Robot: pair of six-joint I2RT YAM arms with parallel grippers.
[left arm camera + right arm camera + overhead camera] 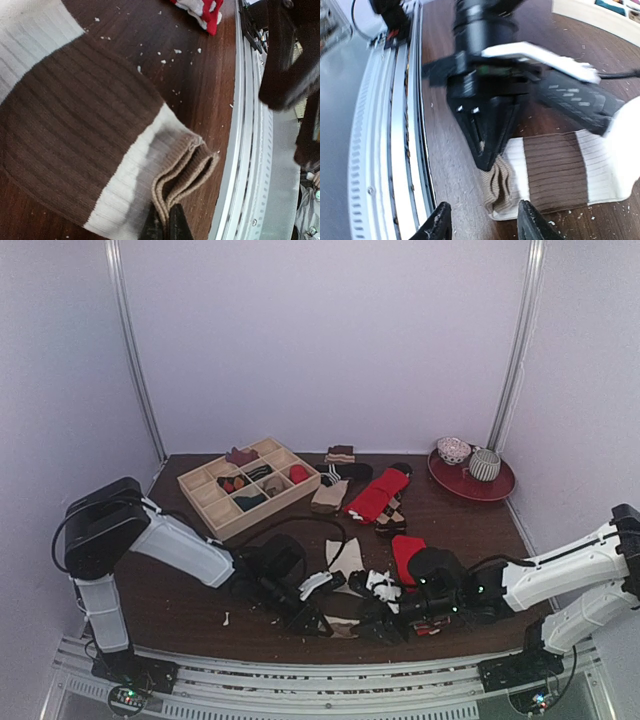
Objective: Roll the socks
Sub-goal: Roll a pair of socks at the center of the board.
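Rolling just starting: left gripper [165, 225] pinched shut on tan end of cream sock [75, 125], flat by near edge of table [200, 95]. Right gripper [482, 222] half open, empty, just beside that end. Red striped sock [207, 15] lies apart. Next likely: fold tan end over brown band, keeping grip

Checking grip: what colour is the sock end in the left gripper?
The sock end is tan; left wrist view.

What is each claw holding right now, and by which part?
Left claw pinches the cream sock by its tan end; right claw holds nothing.
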